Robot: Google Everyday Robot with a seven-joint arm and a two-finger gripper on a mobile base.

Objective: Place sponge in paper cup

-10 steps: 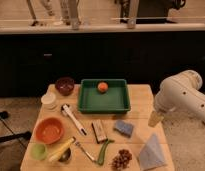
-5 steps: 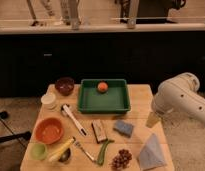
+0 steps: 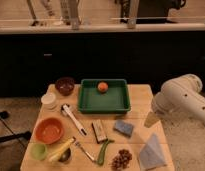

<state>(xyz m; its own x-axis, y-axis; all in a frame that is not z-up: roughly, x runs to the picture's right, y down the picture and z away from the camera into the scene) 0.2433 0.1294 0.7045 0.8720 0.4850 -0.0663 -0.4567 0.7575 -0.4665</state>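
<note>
The sponge (image 3: 124, 127), a small blue-grey block, lies flat on the wooden table (image 3: 138, 97) just in front of the green tray (image 3: 104, 104). The paper cup (image 3: 48, 100), short and whitish, stands at the table's left side below the maroon bowl (image 3: 65, 85). The gripper (image 3: 152, 119) hangs at the end of the white arm (image 3: 183, 99) over the table's right edge, to the right of the sponge and apart from it. It holds nothing that I can see.
An orange ball (image 3: 102, 86) lies in the tray. An orange bowl (image 3: 48, 130), a light green cup (image 3: 39, 150), a banana (image 3: 60, 150), a spatula (image 3: 73, 119), a fork (image 3: 85, 150), a brown bar (image 3: 99, 131), a green pepper (image 3: 103, 151), grapes (image 3: 122, 159) and a folded pale cloth (image 3: 151, 152) fill the front.
The arm and gripper have shifted slightly left and down toward the table's right edge. The objects on the table have not moved.
</note>
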